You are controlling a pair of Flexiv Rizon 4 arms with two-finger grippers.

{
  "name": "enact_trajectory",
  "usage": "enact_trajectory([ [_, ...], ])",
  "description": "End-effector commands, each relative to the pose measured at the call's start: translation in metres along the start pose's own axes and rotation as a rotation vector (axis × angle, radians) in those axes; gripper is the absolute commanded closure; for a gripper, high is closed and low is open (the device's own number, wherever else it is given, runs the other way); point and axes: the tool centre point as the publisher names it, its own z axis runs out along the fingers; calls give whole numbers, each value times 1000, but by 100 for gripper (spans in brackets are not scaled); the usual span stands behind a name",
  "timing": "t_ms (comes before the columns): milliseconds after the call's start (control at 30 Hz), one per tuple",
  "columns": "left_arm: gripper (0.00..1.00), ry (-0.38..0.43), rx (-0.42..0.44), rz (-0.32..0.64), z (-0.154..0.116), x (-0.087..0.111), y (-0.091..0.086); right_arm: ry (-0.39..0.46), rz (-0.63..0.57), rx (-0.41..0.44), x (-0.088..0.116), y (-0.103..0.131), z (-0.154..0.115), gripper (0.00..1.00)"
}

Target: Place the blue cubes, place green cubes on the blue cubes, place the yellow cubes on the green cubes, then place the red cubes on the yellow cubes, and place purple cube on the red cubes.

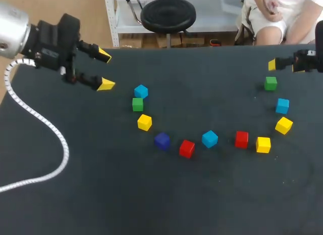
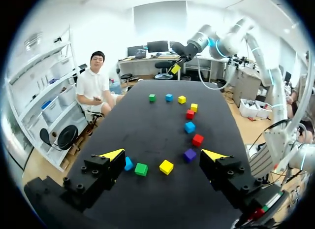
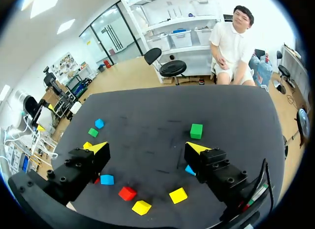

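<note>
Just ahead of left hand (image 1: 105, 69), blue cube (image 1: 141, 91), untouched

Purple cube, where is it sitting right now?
Head view: the purple cube lies left of centre, between a yellow cube and a red cube.

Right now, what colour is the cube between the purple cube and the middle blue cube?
It is a red cube, clearest in the head view.
</note>
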Motion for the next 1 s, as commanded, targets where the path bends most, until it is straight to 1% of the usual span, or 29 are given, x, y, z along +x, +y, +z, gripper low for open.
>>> enact_trajectory([
  [33, 0, -109, 62, 115, 7, -12, 0, 0, 0, 2, 0, 1, -1, 0],
  [100, 0, -118, 120, 177, 20, -24, -3, 0, 0, 2, 0, 1, -1, 0],
  [167, 0, -125, 214, 263, 35, -35, -8, 0, 0, 2, 0, 1, -1, 0],
  [267, 0, -112, 359, 387, 55, -48, -20, 0, 0, 2, 0, 1, -1, 0],
  [333, 0, -90, 422, 420, 65, -50, -27, 0, 0, 2, 0, 1, -1, 0],
  [367, 0, -57, 433, 436, 69, -50, -30, 0, 0, 2, 0, 1, -1, 0],
  [400, 0, -42, 439, 440, 72, -49, -33, 0, 0, 2, 0, 1, -1, 0],
  [500, 0, -39, 419, 443, 75, -42, -36, 0, 0, 2, 0, 1, -1, 0],
  [567, 0, -68, 401, 461, 76, -35, -36, 0, 0, 2, 0, 1, -1, 0],
  [633, 0, -76, 397, 470, 80, -25, -35, 0, 0, 2, 0, 1, -1, 0],
  [700, 0, -66, 418, 487, 86, -17, -32, 0, 0, 2, 0, 1, -1, 0],
  [767, 0, -44, 460, 431, 94, -11, -26, 0, 0, 2, 0, 1, -1, 0],
  [800, 0, 11, 479, 419, 98, -10, -23, 0, 0, 2, 0, 1, -1, 0],
  [867, 0, 69, 496, 370, 104, -12, -20, 0, 0, 2, 0, 1, -1, 0],
  [900, 0, 123, 490, 333, 107, -10, -18, 0, 0, 2, 0, 1, -1, 0],
  [967, 0, 157, 446, 281, 109, -9, -17, 0, 0, 2, 0, 1, -1, 0],
  [1000, 0, 174, 430, 271, 109, -8, -16, 0, 0, 2, 0, 1, -1, 0],
])
